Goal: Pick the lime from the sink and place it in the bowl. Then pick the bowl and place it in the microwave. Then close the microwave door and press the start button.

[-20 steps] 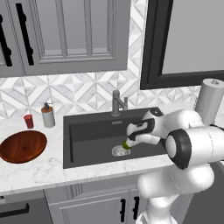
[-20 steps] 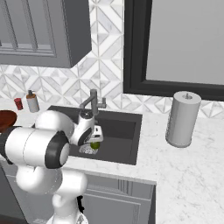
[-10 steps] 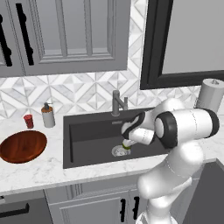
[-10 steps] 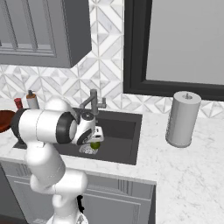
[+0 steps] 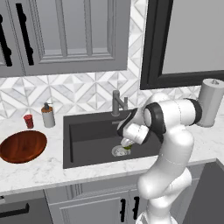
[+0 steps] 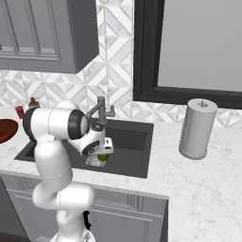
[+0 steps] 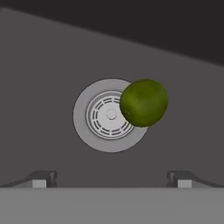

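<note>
Hand view shows the gripper (image 7: 111, 179), lowered apparently closer since before, spread wide and empty above the lime (image 7: 143, 103).

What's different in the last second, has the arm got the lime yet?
Not yet. The arm has folded in over the sink, bringing the open gripper closer above the lime, which sits untouched on the edge of the drain. Nothing has been gripped or released. The bowl stayed in place on the counter.
</note>
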